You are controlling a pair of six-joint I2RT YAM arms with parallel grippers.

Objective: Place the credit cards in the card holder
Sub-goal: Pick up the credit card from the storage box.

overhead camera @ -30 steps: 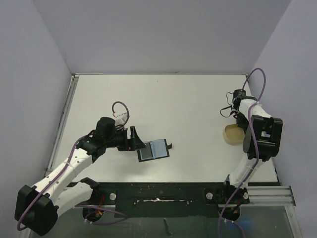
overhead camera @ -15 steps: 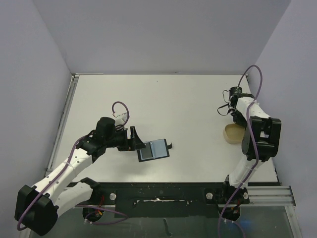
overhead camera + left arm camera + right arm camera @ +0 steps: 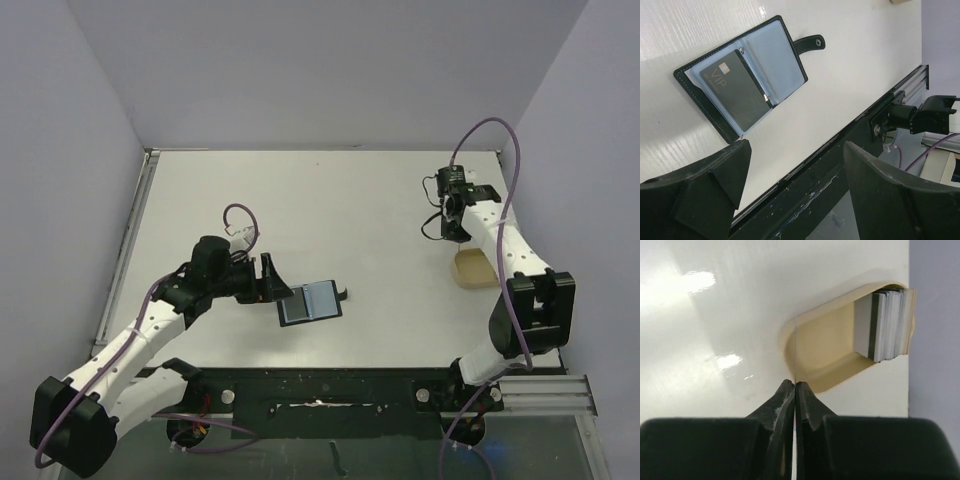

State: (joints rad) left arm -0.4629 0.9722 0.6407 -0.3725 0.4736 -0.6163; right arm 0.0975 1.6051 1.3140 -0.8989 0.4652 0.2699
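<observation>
The white worktop (image 3: 340, 200) is glossy and throws back lamp glare; plain lilac walls (image 3: 320, 70) close it in at 9, 12 and 3 o'clock, and a black rail (image 3: 330, 385) runs along its 6 o'clock edge. From above, a tan tray (image 3: 472, 268) sits near the 3 o'clock edge, well apart from the card holder (image 3: 310, 300), which lies open and flat a little toward 6 o'clock of the middle, its snap tab pointing to 3 o'clock. A dark card (image 3: 737, 95) marked VIP lies in the holder's grey-blue inside on the half away from the tab. In the right wrist view, a stack of credit cards (image 3: 887, 325) stands on edge at the tray's 3 o'clock end. The left tool (image 3: 272, 278) is just at 9 o'clock of the holder, jaws spread wide and empty. The right tool (image 3: 794, 385) is at 11 o'clock of the tray, clear of it, jaws pinched together on what looks like one credit card (image 3: 795, 350), seen edge-on as a thin line.
</observation>
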